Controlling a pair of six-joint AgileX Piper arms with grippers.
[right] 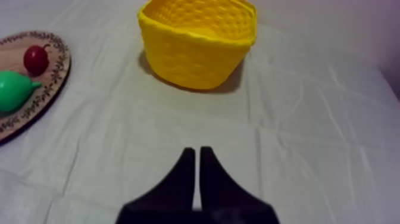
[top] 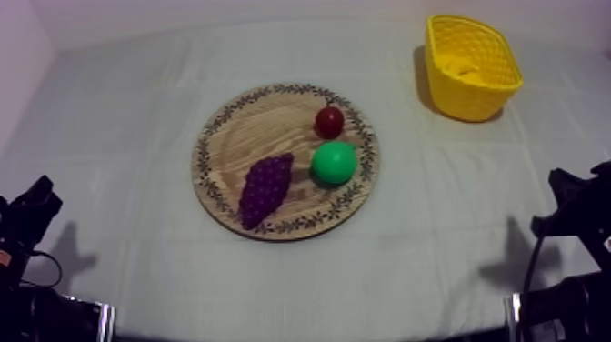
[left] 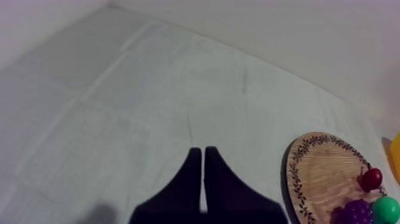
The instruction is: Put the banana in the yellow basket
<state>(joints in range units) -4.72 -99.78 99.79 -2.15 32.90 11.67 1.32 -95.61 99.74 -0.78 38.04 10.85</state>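
- Overhead first: the wooden board (top: 225, 145) carries a bunch of grapes (top: 265, 188), a small red fruit (top: 329, 121) and a pear (top: 334, 163), all close together. No banana lies on it.
- A paler yellow shape (top: 469, 65) sits inside the yellow basket (top: 464, 98), which stands well apart from the board at the far right. I judge it to be the banana, though I cannot tell for sure. If so, the placing step looks done.
- The left arm (top: 27, 223) and right arm (top: 577, 209) sit low at the near corners, away from both board and basket.
- Left wrist view: the left gripper (left: 202, 150) has its fingers pressed together in a narrow wedge, holding nothing, over bare cloth. The board's edge and its fruit lie off to one side.
- Right wrist view: the right gripper (right: 197, 150) is likewise closed and empty. It points towards the basket, with only bare cloth between them. The basket's wall hides its floor, so this view cannot confirm what is inside.
- By my judgement no grasp is called for next. If a check were needed, the right arm is nearer, and nothing stands in its way.
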